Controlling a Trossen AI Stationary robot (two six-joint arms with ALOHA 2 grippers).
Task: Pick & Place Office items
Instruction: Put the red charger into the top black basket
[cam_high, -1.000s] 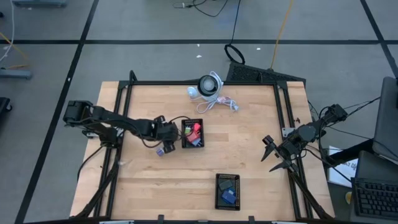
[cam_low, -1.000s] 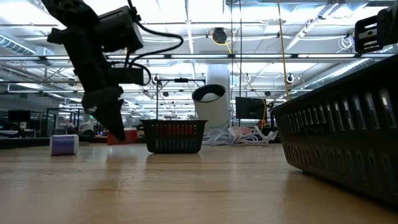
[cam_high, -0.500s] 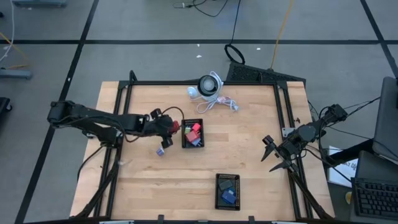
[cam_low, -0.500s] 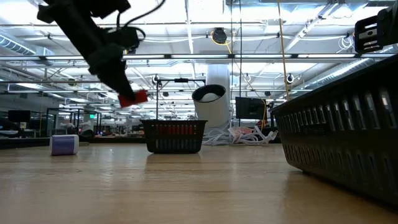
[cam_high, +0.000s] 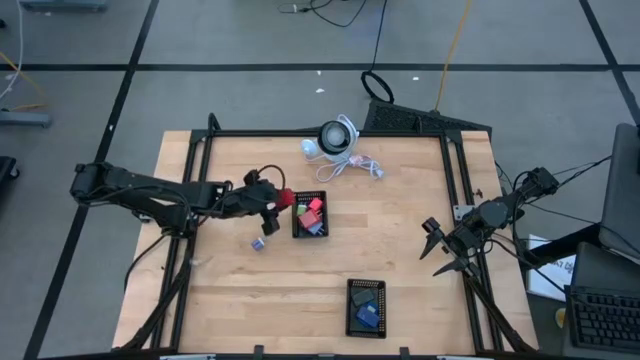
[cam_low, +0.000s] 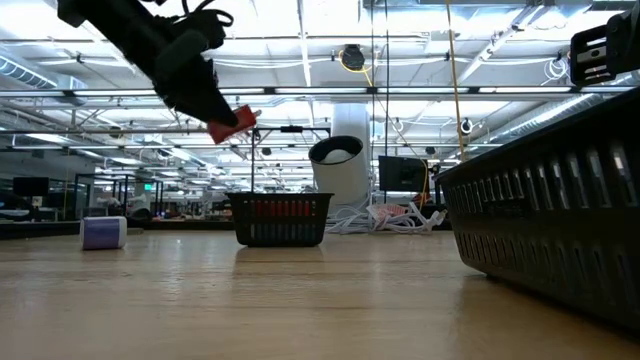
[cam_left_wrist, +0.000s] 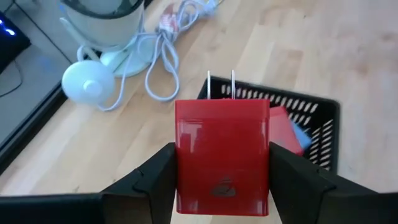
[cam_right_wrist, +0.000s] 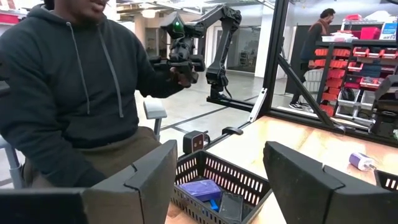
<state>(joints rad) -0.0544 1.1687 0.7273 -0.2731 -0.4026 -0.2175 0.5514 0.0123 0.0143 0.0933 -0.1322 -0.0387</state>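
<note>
My left gripper (cam_high: 283, 198) is shut on a red plug block (cam_left_wrist: 222, 155) with two metal prongs, held in the air just left of the black tray (cam_high: 310, 214); the low view shows the block (cam_low: 232, 123) well above the table. That tray (cam_left_wrist: 311, 115) has red and blue pieces inside. A small purple-blue piece (cam_high: 258, 243) rests on the table below-left of the tray, also seen as a piece (cam_low: 103, 232) in the low view. My right gripper (cam_high: 440, 250) waits open at the table's right edge. My left gripper pinches the red block by its two opposite side faces (cam_left_wrist: 183, 168), one finger (cam_left_wrist: 155, 183) on each side. The fingers come slanting down from the table's left. The block is lifted clear, with its prongs (cam_left_wrist: 221, 84) pointing away from the wrist toward the tray.
A white round device with a coiled cable (cam_high: 338, 138) lies by the far edge. A second black tray (cam_high: 366, 305) with blue pieces sits near the near edge. A person (cam_right_wrist: 68, 93) sits at the table's near side. Bare wood lies between the trays.
My left gripper has risen from the table beside the tray. The red block, which stood on the table a second ago, is now lifted clear and carried up with it.
</note>
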